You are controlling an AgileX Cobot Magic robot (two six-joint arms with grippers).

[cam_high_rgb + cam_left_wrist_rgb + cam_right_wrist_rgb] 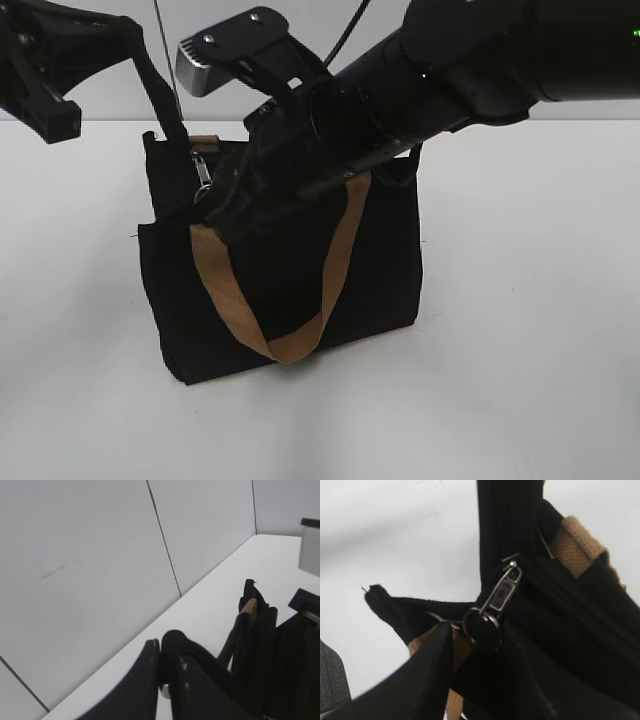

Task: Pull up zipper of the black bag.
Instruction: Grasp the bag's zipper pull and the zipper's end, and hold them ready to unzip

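Note:
The black bag (290,290) stands upright on the white table. Its zipper runs along the top edge (560,600), and the silver pull tab (203,172) hangs near the bag's left end. My left gripper (135,40) is shut on a black fabric strip (172,645) at the bag's left end and holds it stretched upward. My right gripper (215,205) reaches across the bag top. In the right wrist view its fingers (475,650) stand apart, just below the pull tab's ring (495,600), with the tan strap showing between them. The bag also shows in the left wrist view (260,630).
A tan strap handle (300,340) hangs down the bag's front. The white table (530,330) spreads around the bag. Grey wall panels (100,555) stand behind it. The right arm (450,60) covers much of the bag's top.

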